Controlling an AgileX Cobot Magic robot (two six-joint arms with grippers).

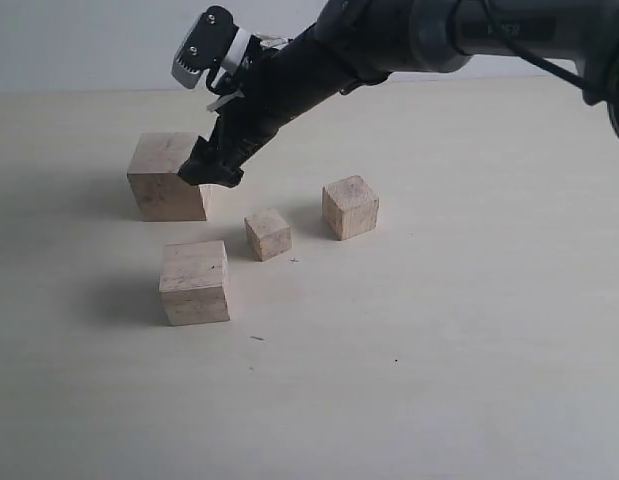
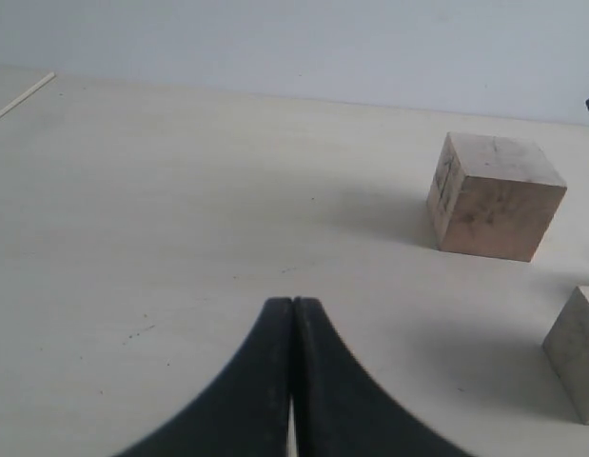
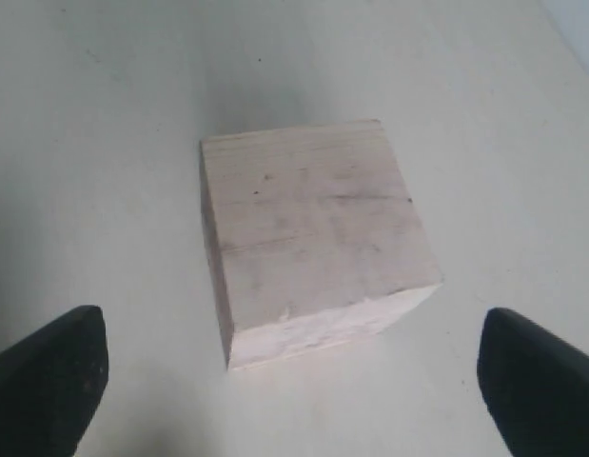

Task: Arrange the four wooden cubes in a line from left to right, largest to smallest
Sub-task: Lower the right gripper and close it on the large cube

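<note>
The big cube [image 3: 313, 238] sits right under my wide open right gripper [image 1: 211, 172], so next I must go down and squeeze it to lift it

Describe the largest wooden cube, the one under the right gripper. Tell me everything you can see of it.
The largest cube is pale beige wood with faint grain lines and small dark specks. Its edges are square and it looks intact. It sits flat and upright on the table, at the back left in the exterior view, with nothing else resting against it. The right gripper hovers over it with its jaws wide open on either side, and no contact shows.
</note>
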